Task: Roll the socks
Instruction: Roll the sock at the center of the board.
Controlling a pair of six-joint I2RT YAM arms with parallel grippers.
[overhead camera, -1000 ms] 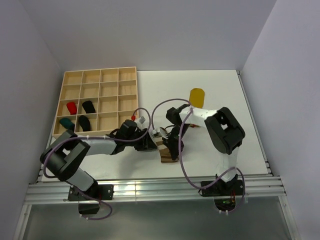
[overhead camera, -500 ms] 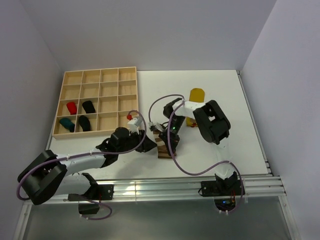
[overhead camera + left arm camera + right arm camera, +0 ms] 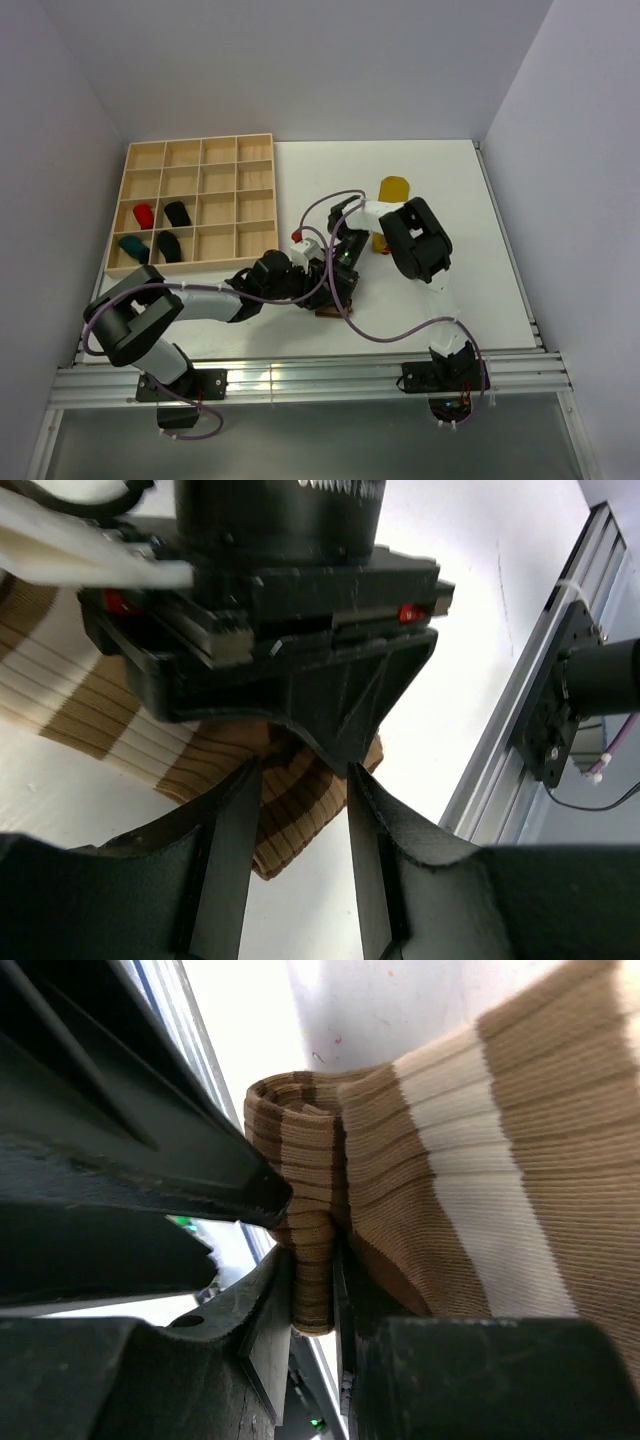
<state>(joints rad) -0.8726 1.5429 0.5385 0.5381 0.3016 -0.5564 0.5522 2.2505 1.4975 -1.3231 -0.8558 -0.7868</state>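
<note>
The brown-and-white striped sock [image 3: 331,306] lies on the table's near middle. In the right wrist view my right gripper [image 3: 312,1305] is shut on the sock's folded brown end [image 3: 310,1210]; the striped length [image 3: 480,1190] runs off to the right. My left gripper [image 3: 300,850] is open, its fingers [image 3: 235,865] either side of the sock's brown end [image 3: 295,815], right beneath the right gripper's black body [image 3: 290,630]. From above, both grippers meet over the sock, left [image 3: 312,282] and right [image 3: 342,278]. The mustard yellow sock [image 3: 392,190] lies flat further back.
A wooden compartment tray [image 3: 220,180] stands at the back left. It holds a red sock [image 3: 143,215], a black sock [image 3: 178,212], a teal sock [image 3: 132,246] and another black one [image 3: 168,246]. The metal rail [image 3: 300,380] runs along the near edge.
My left gripper has moved right, up against the right gripper at the striped sock. The right gripper has stayed on the sock, shifting slightly.
</note>
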